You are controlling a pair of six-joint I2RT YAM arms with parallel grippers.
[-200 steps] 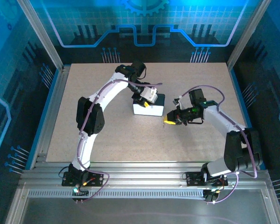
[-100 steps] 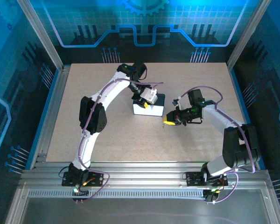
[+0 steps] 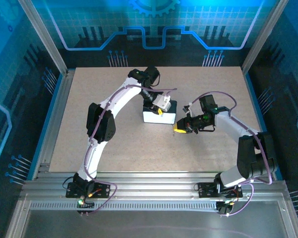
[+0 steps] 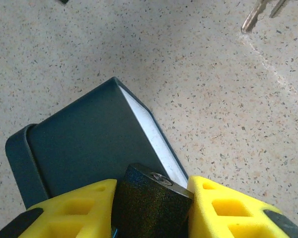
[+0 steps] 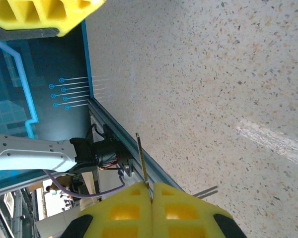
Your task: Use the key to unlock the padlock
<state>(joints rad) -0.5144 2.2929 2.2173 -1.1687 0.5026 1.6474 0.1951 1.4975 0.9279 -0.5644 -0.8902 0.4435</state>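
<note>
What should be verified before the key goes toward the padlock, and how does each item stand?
1. Padlock clamped in the left pincer: ok.
2. Keyhole exposed, nothing covering it: ok.
3. Key pinched in the shut right pincer: ok.
4. Key tip at the keyhole: not ok, bare table lies between them.
5. Key turned to match the keyhole: cannot tell.

The tin (image 3: 158,117) sits mid-table (image 3: 114,144); the left gripper (image 4: 151,198) holds the padlock (image 4: 148,208) over it, the right gripper (image 3: 180,129) the key (image 5: 142,161) just right.
</note>
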